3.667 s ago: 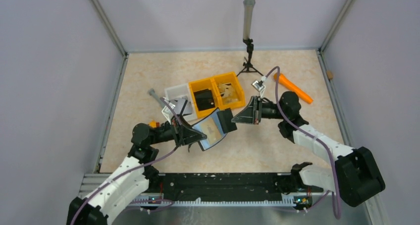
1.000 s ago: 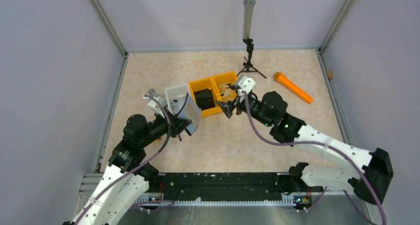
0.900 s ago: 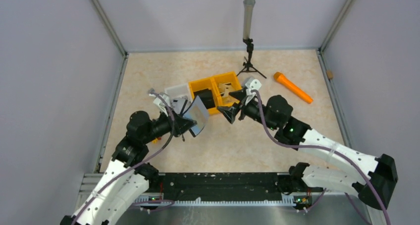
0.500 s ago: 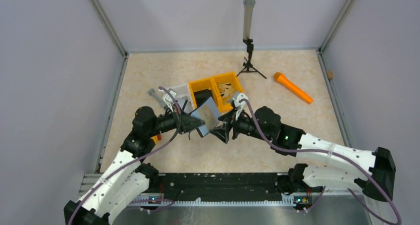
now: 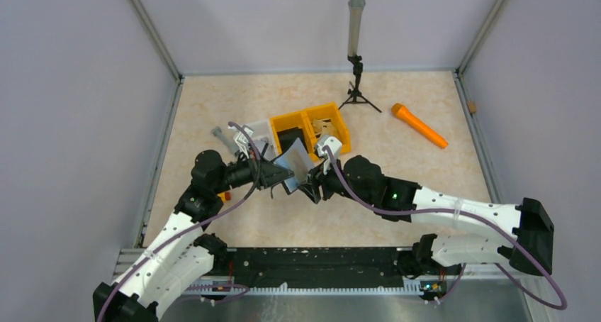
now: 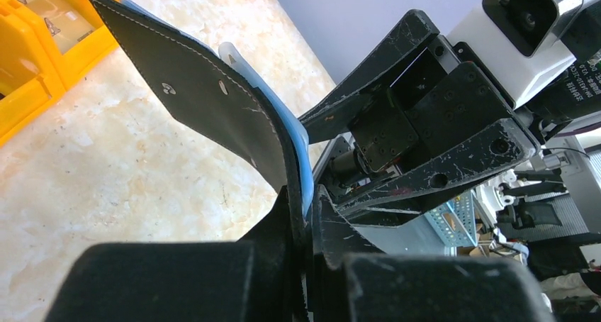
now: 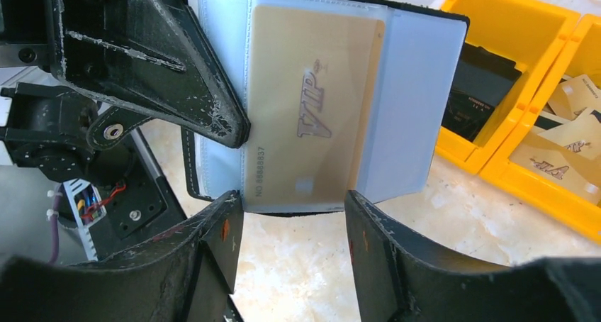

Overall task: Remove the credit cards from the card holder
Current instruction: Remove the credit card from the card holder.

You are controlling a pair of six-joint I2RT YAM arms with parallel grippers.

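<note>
0 cards between right gripper's (image 7: 294, 207) jaws

White arms (image 5: 461, 213), purple cables (image 5: 334, 182), scuffed black fingers (image 7: 397, 265).

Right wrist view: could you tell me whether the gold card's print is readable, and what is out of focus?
Right wrist view: the gold card shows crisp VIP lettering, though the right pincer is slightly soft. Left wrist view: the card holder has sharp stitching; the left pincer is a dark blur.
</note>
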